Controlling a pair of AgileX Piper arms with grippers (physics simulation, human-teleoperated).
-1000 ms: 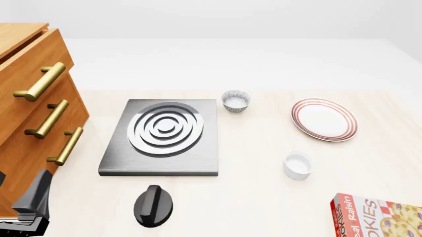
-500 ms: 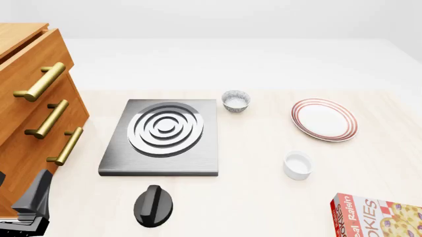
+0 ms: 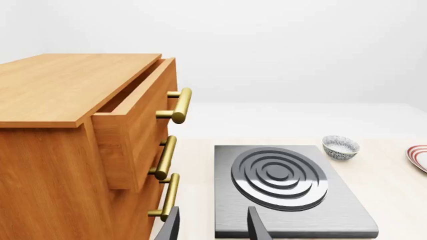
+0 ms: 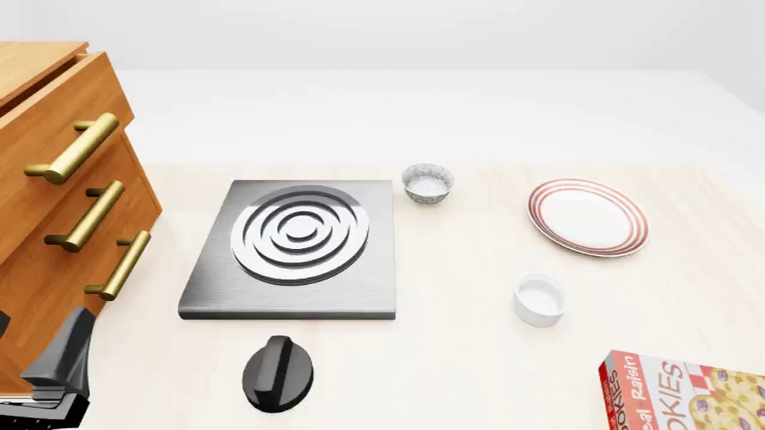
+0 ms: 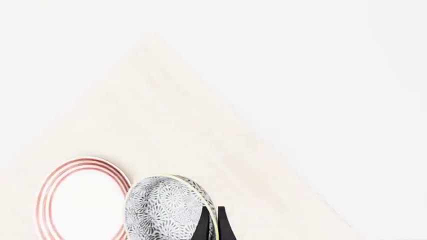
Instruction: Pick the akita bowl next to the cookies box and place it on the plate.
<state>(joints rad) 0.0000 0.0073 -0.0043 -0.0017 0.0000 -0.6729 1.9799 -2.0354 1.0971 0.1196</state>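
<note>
Your right gripper (image 5: 211,225) is clamped on the rim of the small grey-and-white patterned akita bowl (image 5: 167,207), held tilted in the air well away from the red-ringed white plate (image 5: 79,202). Your left gripper (image 3: 212,225) stands open.

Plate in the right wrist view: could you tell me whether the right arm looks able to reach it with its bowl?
Probably yes. The right gripper is shut on the bowl at its rim, and the plate lies bare some way off, with nothing seen between them.
</note>
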